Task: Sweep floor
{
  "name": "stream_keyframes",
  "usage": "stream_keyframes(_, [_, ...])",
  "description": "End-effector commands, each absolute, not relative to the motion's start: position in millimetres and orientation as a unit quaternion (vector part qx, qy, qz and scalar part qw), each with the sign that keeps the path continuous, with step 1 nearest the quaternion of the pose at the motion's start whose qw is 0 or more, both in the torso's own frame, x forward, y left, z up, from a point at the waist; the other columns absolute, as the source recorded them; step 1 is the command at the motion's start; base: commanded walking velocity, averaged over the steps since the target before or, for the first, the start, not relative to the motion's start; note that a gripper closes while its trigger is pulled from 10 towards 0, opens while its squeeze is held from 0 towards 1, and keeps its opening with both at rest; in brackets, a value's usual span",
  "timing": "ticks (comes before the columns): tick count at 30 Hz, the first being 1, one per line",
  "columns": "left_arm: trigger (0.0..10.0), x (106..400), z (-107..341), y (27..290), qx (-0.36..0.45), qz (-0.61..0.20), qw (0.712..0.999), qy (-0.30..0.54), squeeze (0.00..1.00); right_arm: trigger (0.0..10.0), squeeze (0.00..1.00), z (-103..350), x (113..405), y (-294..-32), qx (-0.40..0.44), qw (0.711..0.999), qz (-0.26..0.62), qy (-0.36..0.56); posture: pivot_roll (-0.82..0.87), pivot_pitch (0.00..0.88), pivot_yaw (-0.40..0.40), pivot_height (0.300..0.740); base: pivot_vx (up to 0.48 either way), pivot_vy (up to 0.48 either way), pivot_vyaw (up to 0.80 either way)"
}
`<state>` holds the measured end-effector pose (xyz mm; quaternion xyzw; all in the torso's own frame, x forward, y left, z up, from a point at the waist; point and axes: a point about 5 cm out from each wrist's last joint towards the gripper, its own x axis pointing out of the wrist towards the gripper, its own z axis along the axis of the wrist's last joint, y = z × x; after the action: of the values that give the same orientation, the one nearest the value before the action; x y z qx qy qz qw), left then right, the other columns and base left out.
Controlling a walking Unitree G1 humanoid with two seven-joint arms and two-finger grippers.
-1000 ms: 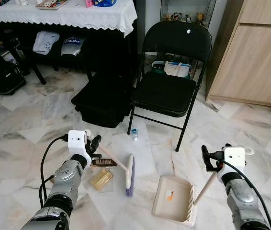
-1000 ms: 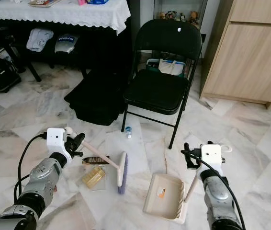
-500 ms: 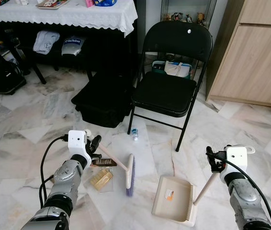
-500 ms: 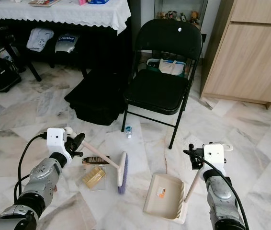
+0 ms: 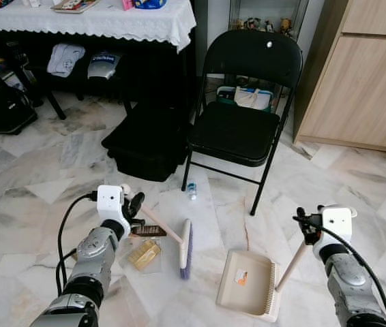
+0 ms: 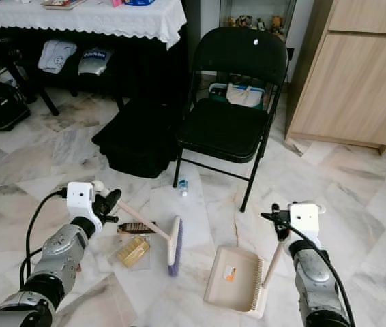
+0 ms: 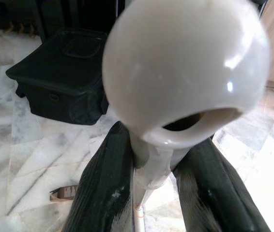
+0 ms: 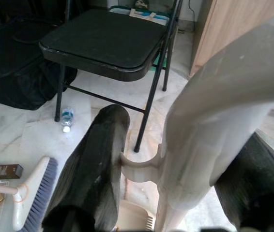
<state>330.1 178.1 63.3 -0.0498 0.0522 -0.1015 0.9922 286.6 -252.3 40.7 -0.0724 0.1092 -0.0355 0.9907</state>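
A broom with a cream handle and purple bristles (image 5: 185, 249) lies head-down on the marble floor. My left gripper (image 5: 135, 206) is shut on the handle just below its round end knob (image 7: 185, 72). A cream dustpan (image 5: 246, 282) rests on the floor to the right, and its long handle (image 8: 214, 121) rises into my right gripper (image 5: 305, 227), which is open around it. Litter lies beside the broom: a gold packet (image 5: 144, 254), a brown box (image 5: 147, 231) and a small bottle (image 5: 191, 190).
A black folding chair (image 5: 237, 129) stands just beyond the broom and dustpan. A black bag (image 5: 145, 143) sits to its left under a table with a white cloth (image 5: 97, 20). A wooden cabinet (image 5: 363, 75) stands at the right.
My right gripper has barely moved, and the dustpan lies as it did. The left arm and broom have stayed put.
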Motion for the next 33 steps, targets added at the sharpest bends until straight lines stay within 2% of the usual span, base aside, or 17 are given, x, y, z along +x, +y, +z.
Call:
stream_keyframes(1, [10.0, 331.8, 67.6, 183.2, -0.052, -0.096, 0.993, 0.044, 0.00, 0.0, 0.00, 43.3, 290.1, -248.0, -0.075, 0.991, -0.033, 0.106, -0.01, 0.072, 0.065, 0.740, 0.000, 0.000, 0.00])
stream_keyframes(21, [10.0, 332.8, 69.4, 181.8, -0.051, -0.102, 0.993, 0.040, 0.00, 0.0, 0.00, 50.2, 297.1, -239.2, -0.073, 0.993, -0.029, 0.087, -0.01, 0.053, 0.068, 0.740, 0.000, 0.000, 0.00])
stream_keyframes(23, [10.0, 333.0, 69.9, 181.9, -0.051, -0.101, 0.993, 0.039, 0.00, 0.0, 0.00, 51.1, 297.6, -240.8, -0.075, 0.993, -0.042, 0.085, -0.01, 0.053, 0.068, 0.740, 0.000, 0.000, 0.00])
stream_keyframes(24, [10.0, 334.1, 72.4, 181.9, -0.052, -0.102, 0.993, 0.034, 0.00, 0.0, 0.00, 54.5, 298.7, -247.2, -0.078, 0.991, -0.079, 0.078, 0.00, 0.059, 0.068, 0.740, 0.000, 0.000, 0.00])
stream_keyframes(25, [10.0, 335.1, 74.9, 181.4, -0.051, -0.105, 0.993, 0.028, 0.00, 10.0, 0.00, 56.5, 299.1, -252.1, -0.076, 0.989, -0.101, 0.074, 0.00, 0.059, 0.069, 0.740, 0.000, 0.000, 0.00])
stream_keyframes(33, [10.0, 344.6, 97.6, 180.2, -0.079, -0.105, 0.991, -0.017, 0.00, 10.0, 0.00, 61.1, 302.0, -251.0, -0.078, 0.990, -0.097, 0.062, 0.00, 0.057, 0.068, 0.740, 0.000, 0.000, 0.00])
